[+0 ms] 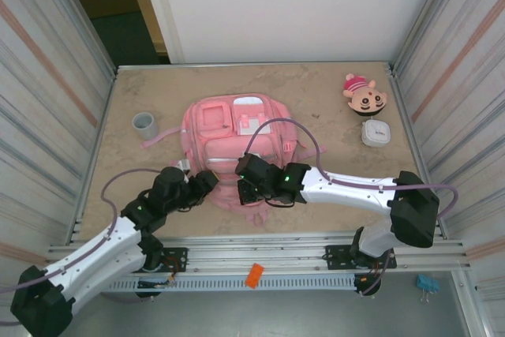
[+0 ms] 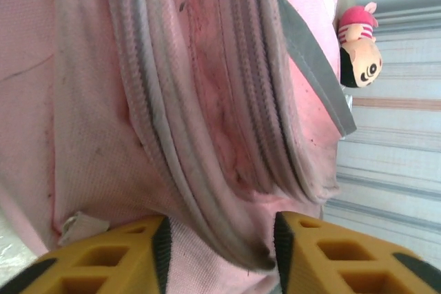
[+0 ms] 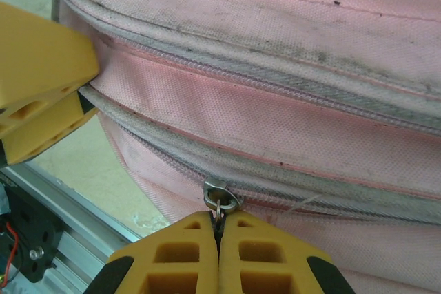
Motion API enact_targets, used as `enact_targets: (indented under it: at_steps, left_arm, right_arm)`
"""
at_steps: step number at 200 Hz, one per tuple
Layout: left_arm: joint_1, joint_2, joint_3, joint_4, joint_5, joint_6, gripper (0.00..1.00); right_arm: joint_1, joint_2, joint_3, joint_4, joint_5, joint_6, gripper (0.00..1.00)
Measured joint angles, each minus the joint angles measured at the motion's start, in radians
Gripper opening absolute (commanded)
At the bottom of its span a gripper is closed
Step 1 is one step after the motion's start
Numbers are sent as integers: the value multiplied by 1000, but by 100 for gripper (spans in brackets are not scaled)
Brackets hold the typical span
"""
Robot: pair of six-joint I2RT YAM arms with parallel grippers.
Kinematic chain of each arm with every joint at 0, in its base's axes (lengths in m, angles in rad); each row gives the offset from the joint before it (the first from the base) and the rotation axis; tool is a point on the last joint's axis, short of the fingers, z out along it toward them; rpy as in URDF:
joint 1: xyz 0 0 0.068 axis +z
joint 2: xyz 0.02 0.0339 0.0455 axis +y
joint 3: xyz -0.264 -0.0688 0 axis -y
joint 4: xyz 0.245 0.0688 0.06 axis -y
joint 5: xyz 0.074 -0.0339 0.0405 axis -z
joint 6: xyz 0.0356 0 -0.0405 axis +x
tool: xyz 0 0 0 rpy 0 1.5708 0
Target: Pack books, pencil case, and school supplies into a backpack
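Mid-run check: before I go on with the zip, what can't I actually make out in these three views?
- Inside the backpack: every view, pink fabric covers it.
- Tab of the zip pull: right wrist view, buried between the shut right gripper fingers.
- Whether the left gripper pinches fabric: left wrist view, fingers cut off by the bottom edge.
- The whitish items on the backpack's front: top view, too small to identify.

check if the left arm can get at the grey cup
Probably yes: the grey cup stands on bare table left of the backpack, a backpack strap between it and the left gripper, which straddles backpack fabric.
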Motion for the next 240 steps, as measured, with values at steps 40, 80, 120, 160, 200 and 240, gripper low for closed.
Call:
enact_targets:
  at_steps: [40,80,120,160,200,240]
  left_arm:
    - [11,1,0,-3,-33,23,0]
    - [120,-82,3,-120,-24,119,0]
    - [267,-160,18,-229,71,212,0]
    - [317,-126,68,-277,148,318,22]
    - [309,-126,159,-323,137,489,57]
    - [210,-145,241,-272,124,783,70]
  right_arm:
    - [-20,9,0,-11,-21,-26,0]
    - [-69,-20,-21,-87,-12,-48,0]
    - [-160,-121,-93,-116,-8,-56,0]
    - [-216,-168,-150,-58,-50,-102,0]
    - [-229,-212,-190,-11,-79,-126,0]
    - [-229,-225,-200,9,-94,-128,0]
